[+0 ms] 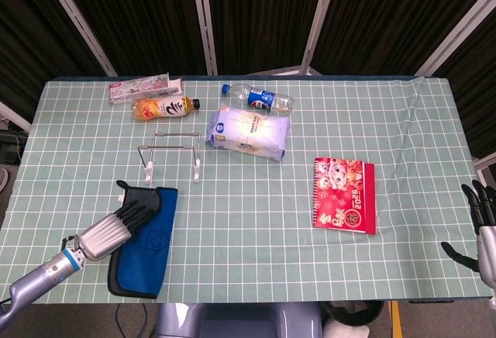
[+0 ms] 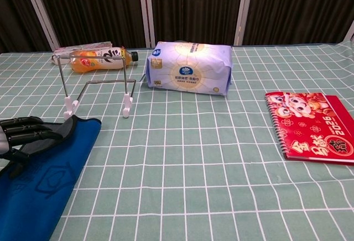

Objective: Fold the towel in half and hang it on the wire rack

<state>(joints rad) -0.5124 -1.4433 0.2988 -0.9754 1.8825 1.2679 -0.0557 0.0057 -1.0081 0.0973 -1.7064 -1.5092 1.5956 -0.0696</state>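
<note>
The towel (image 1: 147,245), blue with a dark grey edge, lies on the table's front left, also low at the left of the chest view as the towel (image 2: 47,188). My left hand (image 1: 116,225) lies flat with straight fingers on its upper left edge; in the chest view this left hand (image 2: 22,136) touches the grey edge and grips nothing I can see. The wire rack (image 1: 170,154) stands upright and bare just behind the towel, seen closer as the rack (image 2: 97,86). My right hand (image 1: 482,229) hangs off the table's right edge, fingers apart, holding nothing.
Behind the rack lie an orange drink bottle (image 1: 164,108), a pink box (image 1: 146,88), a water bottle (image 1: 260,98) and a tissue pack (image 1: 248,131). A red spiral calendar (image 1: 345,194) lies right of centre.
</note>
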